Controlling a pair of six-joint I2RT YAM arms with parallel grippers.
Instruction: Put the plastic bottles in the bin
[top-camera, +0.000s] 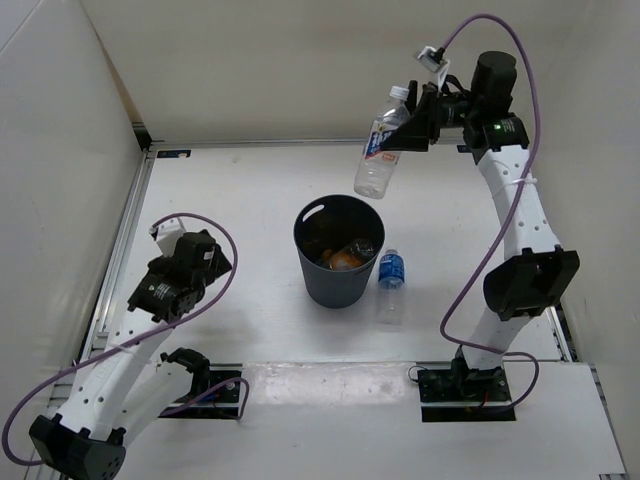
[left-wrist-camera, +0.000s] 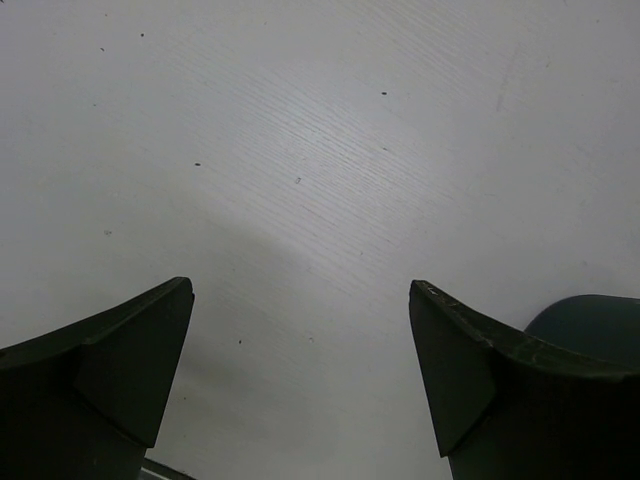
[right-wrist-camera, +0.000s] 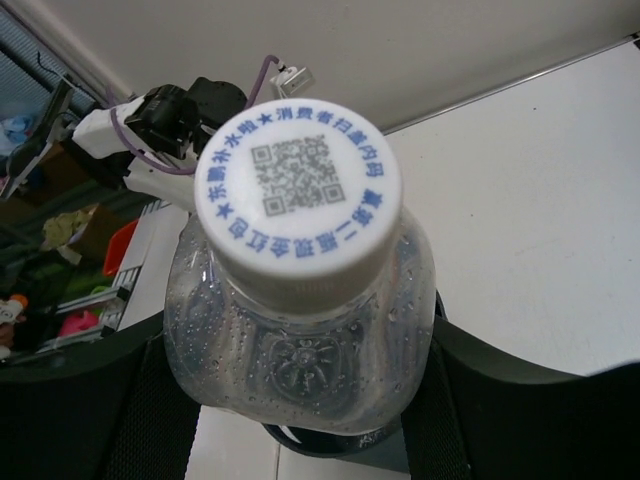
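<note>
We judge the task about a third done. The orange bottle already lies inside the bin, which stands at the centre of the top view; something paler glints beside it in there, but we cannot make out what. The white-and-blue-labelled bottle is in the air at the upper right of that view, hanging cap-up at a slight tilt from the right gripper, and it looks to us up and to the right of the bin's rim, not over its mouth. In the right wrist view its fingers are clamped on the bottle's shoulder on both sides, just below the white cap. The blue-labelled bottle lies on its side on the table, just right of the bin; we cannot tell whether the two touch. So we reckon one drop and one more pick remain. The left gripper hangs at the left of the top view with its fingers spread wide and nothing between them, only bare tabletop below. The table is white, faintly streaked and dotted with small dark specks. White walls close it in at the left, back and right, and a metal rail runs along its left edge.
</note>
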